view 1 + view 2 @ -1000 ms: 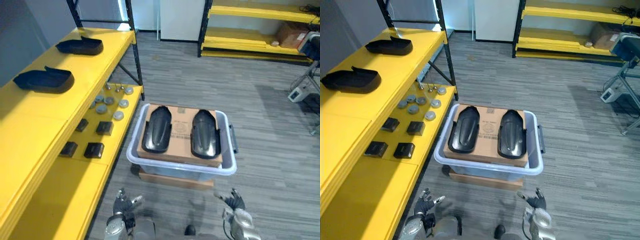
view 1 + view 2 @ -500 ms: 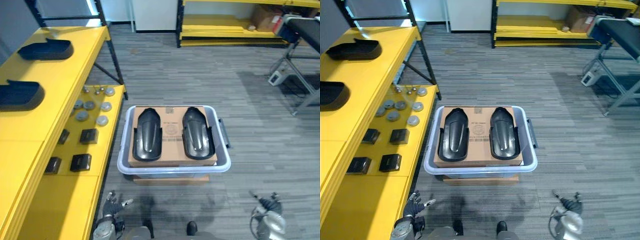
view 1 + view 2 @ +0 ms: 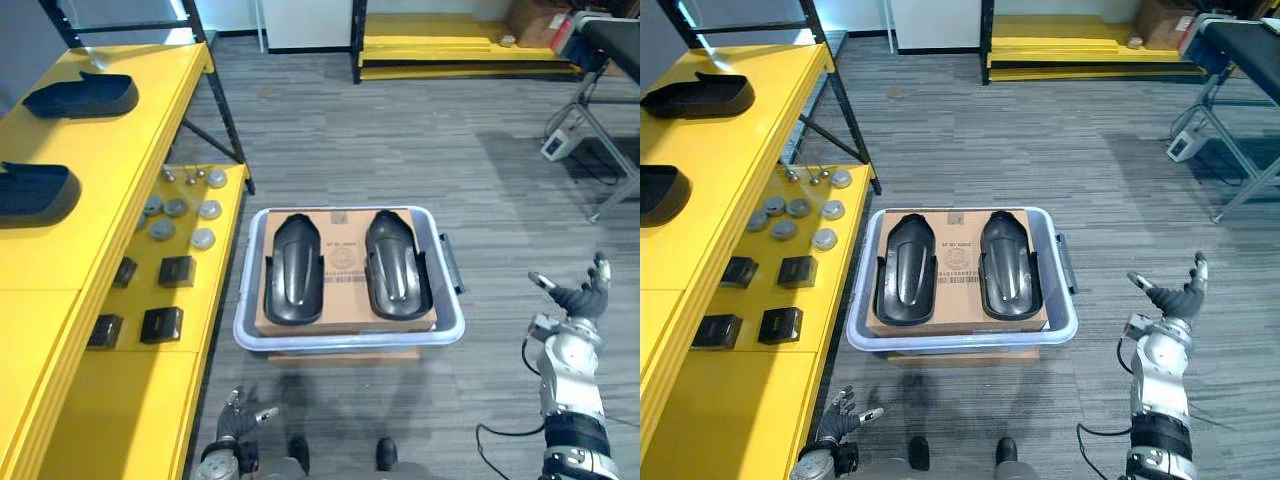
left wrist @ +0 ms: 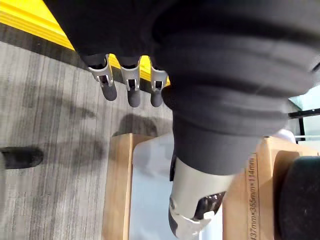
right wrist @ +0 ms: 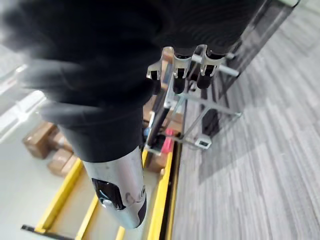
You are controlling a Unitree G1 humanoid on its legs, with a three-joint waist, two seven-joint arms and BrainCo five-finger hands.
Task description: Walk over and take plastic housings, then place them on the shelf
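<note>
Small print is showing on the cardboard box (image 3: pixel 345 262) top, between the plastic housings (image 3: pixel 294 268); none is reading legibly.

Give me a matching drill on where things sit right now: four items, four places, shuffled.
1 housings on cardboard
2 grey discs
3 right robot hand
4 left robot hand

A open, raised right of the grey bin
B lower yellow shelf
C open, low beside the shelf
D inside the grey bin

Pairs: 1-D, 2-B, 3-A, 4-C.
</note>
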